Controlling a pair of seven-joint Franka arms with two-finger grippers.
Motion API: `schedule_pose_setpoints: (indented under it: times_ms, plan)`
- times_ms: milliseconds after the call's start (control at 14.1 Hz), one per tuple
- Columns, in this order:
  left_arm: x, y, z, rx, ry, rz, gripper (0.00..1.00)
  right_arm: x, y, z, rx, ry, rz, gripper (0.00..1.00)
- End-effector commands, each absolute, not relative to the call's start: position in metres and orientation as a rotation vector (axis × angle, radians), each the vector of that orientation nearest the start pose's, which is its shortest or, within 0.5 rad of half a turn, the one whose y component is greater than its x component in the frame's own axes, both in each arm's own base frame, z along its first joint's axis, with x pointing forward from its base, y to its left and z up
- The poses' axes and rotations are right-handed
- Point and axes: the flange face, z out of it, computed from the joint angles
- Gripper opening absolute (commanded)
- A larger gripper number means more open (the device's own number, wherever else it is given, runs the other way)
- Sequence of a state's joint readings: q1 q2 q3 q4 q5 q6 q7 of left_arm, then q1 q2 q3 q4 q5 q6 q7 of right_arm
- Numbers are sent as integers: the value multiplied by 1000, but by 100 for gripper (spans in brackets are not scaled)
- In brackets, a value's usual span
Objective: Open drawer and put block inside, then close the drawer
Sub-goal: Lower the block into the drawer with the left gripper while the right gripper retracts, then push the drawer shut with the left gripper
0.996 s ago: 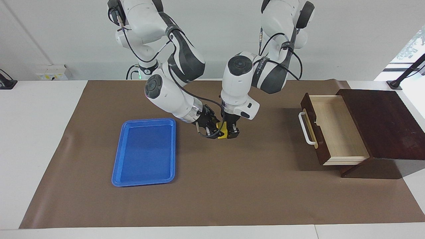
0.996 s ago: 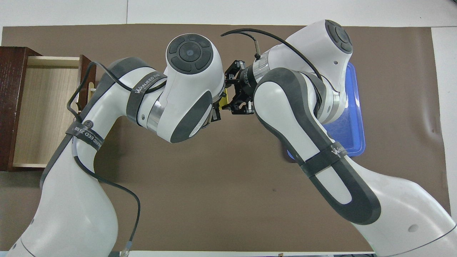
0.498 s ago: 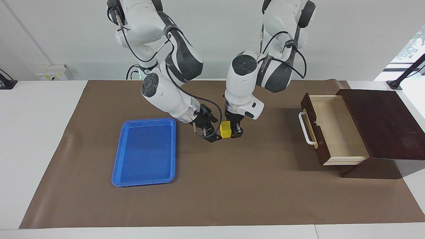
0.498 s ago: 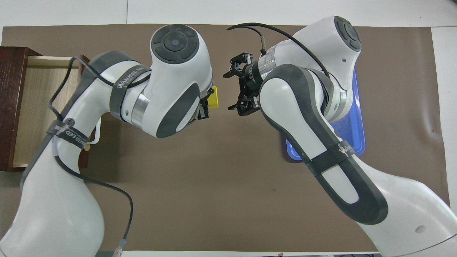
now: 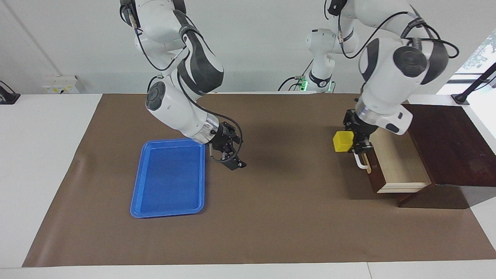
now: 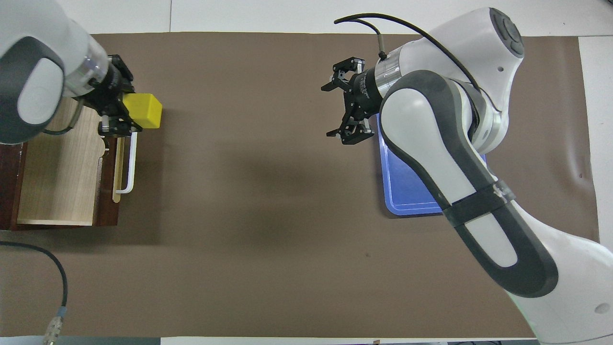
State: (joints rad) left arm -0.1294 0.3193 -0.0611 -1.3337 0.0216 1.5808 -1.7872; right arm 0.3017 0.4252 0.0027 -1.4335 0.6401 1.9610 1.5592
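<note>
The left gripper [image 5: 353, 144] squeezes the yellow block [image 5: 342, 141] just above the open drawer's [image 5: 391, 155] white handle [image 5: 359, 157], so it should carry it a bit more over the pale inside before letting go (the right gripper [image 5: 229, 158] draws back, fingers apart, beside the blue tray [image 5: 169, 176]).

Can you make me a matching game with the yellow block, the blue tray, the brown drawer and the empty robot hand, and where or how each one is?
Things:
1. small yellow cube block
2. flat blue plastic tray
3. dark brown wooden drawer
4. right gripper

States:
A. pulled open, nothing inside
B. open and empty, in the air beside the tray
C. lying flat on the brown mat
D. held up in the left gripper, over the drawer's front edge

Pairs: 1-D, 2-C, 3-A, 4-B
</note>
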Motion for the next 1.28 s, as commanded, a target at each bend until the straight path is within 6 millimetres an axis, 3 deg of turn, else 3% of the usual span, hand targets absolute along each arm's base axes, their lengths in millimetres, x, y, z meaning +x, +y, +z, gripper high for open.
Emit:
schedule_pose_setpoints:
  times_ms: [0,284,498,711,782,853,924,1067,1209]
  plan:
    - [637,-34,539,2254,2276,-81,0,657,201,487,-2047,1698,566,100]
    - [611,32,496,2330,2142,-16,0,647,145,503,-2288,1510,515,100]
    - [577,66,460,2317,2132,30,0,632,107,519,-2608,1152,418,100]
    - [560,61,445,2330,2138,7,0,620,67,534,-2778,870,367,100]
    - [557,62,442,2331,2143,-1,45,617,54,540,-2826,788,346,100]
    - [557,58,442,2340,2134,-1,99,613,40,547,-2885,665,311,100]
    - [560,57,445,2331,2140,3,100,609,32,554,-2944,523,276,100]
    - [586,52,479,2259,2202,-4,100,596,15,576,-3054,222,194,100]
    - [610,9,504,2261,2204,-9,100,569,9,607,-3088,65,119,100]
